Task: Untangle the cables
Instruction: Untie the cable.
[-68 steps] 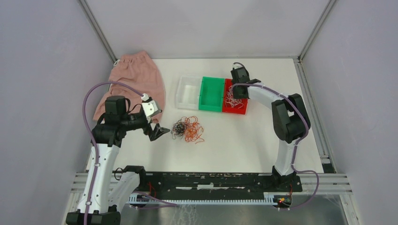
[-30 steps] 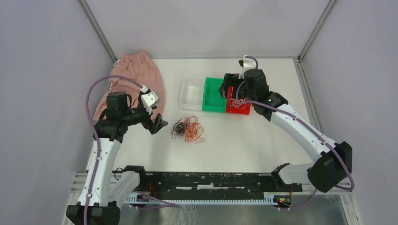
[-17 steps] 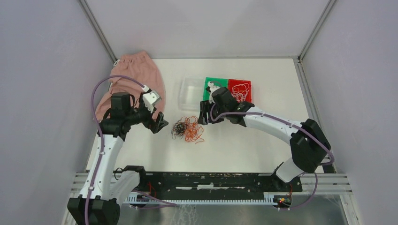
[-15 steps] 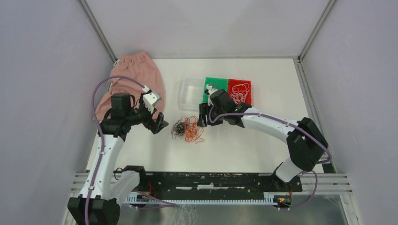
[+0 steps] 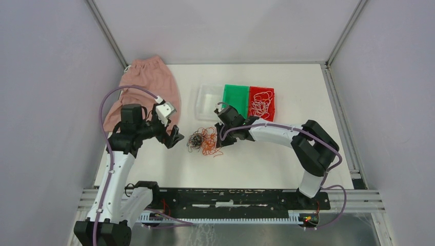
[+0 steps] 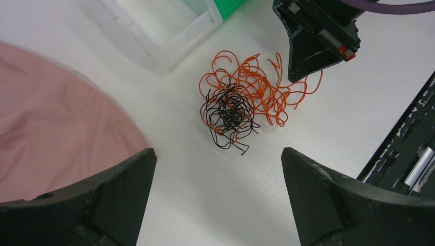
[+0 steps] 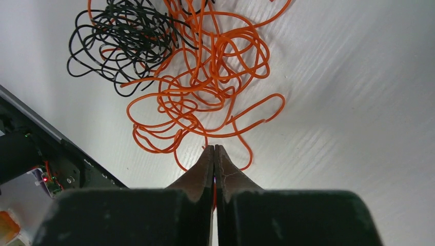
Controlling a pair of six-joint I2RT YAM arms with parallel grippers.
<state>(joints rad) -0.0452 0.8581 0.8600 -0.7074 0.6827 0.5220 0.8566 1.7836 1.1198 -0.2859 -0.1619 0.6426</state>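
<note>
Left gripper [image 5: 173, 138]: spread wide, empty, poised beside the tangle, probably to steady it.
Cables [image 5: 205, 141]: orange and black tangle on the table [image 5: 267, 154] between both grippers; white ones lie in the red bin [image 5: 261, 118].
Right gripper [image 7: 214, 149]: fingers pressed together at an orange loop; whether it has hold is unclear.
Room: white tabletop, pink cloth [image 5: 149, 84] far left, grey walls.

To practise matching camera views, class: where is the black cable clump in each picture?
Top external: black clump just left of centre, beside orange cables.
Left wrist: centre.
Right wrist: upper left.
Shared landmark: the orange cables, tangled with it.
</note>
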